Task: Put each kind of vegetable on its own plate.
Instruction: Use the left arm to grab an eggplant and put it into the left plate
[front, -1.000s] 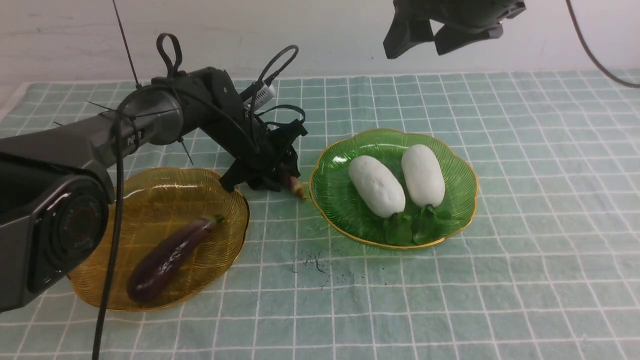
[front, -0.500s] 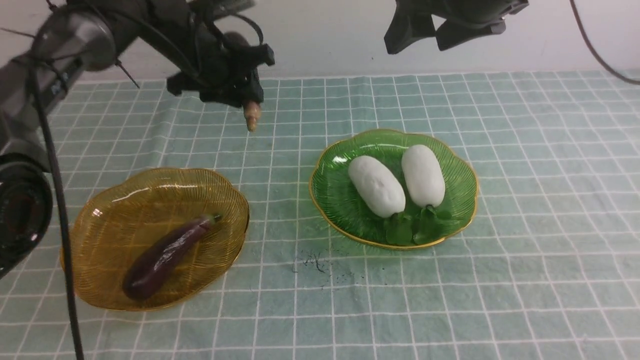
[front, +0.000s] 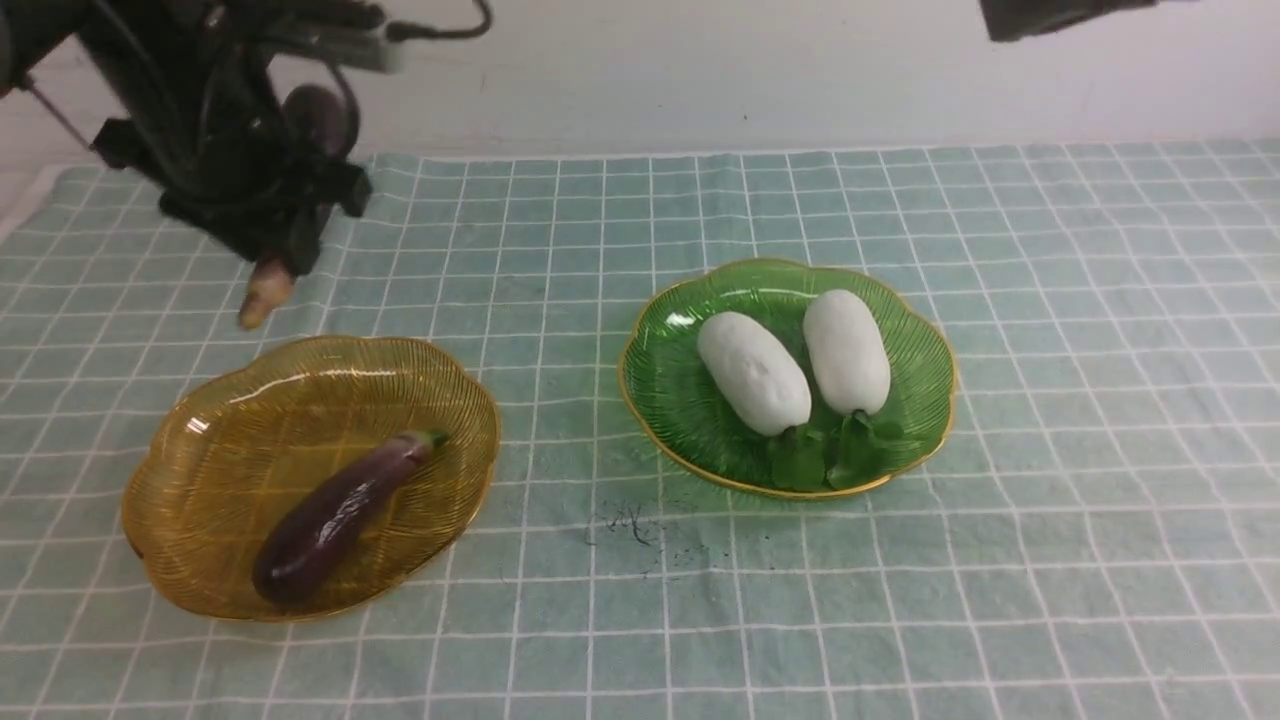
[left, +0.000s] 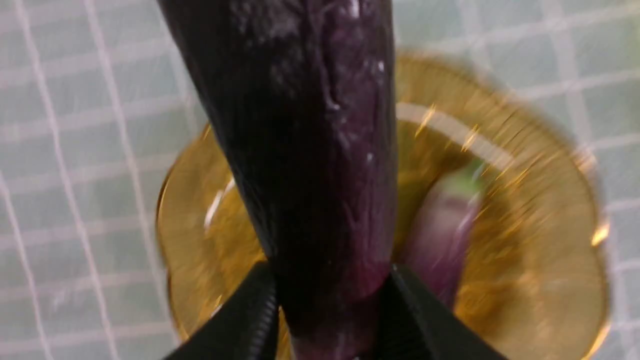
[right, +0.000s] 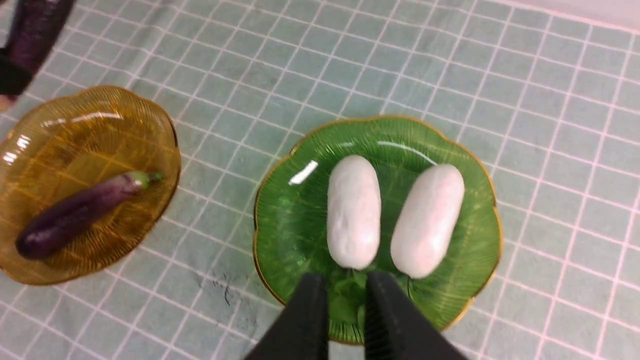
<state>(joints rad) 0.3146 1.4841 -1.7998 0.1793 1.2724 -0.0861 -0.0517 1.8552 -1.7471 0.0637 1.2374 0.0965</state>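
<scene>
Front view: radishes on green plate.

— What sort of place are we seeing?
— A plain wall is rising behind a checked tablecloth; robot arms are suggesting a lab, though nothing is confirming it.
</scene>
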